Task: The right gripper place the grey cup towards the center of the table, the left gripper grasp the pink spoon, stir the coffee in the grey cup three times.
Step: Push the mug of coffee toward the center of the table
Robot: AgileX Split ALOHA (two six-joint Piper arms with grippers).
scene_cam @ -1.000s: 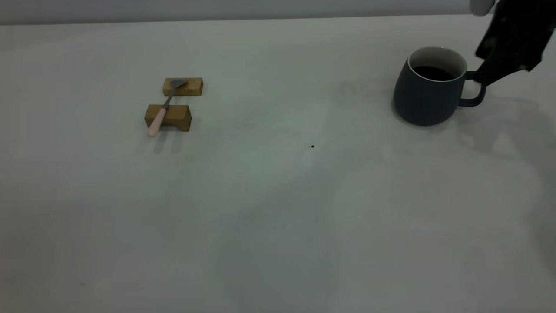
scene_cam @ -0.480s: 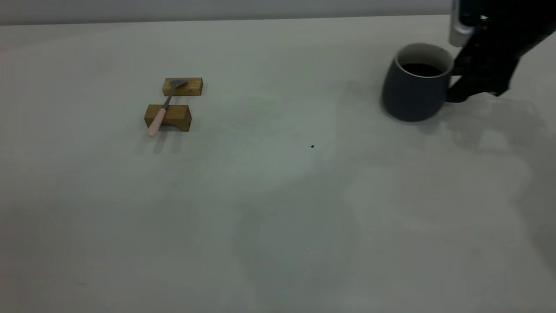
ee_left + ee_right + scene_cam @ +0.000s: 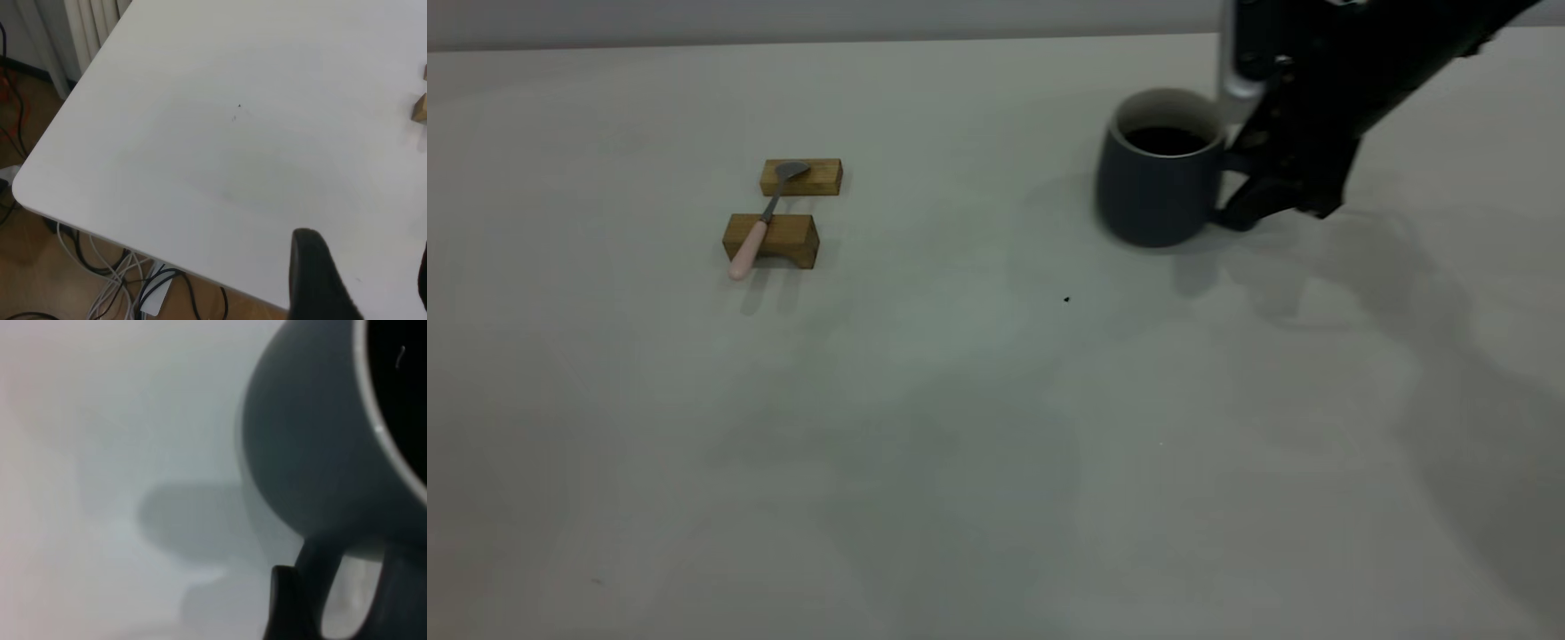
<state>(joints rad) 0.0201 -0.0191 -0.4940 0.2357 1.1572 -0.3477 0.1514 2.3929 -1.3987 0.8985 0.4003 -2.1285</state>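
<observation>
The right gripper is open around the handle of the cup, which sits on the table at the far side, right of centre, with dark coffee inside. In the right wrist view the cup looms close, its handle beside a dark finger. Far left, the spoon lies across two wooden blocks. The left gripper hangs over a table corner, fingers apart, holding nothing.
</observation>
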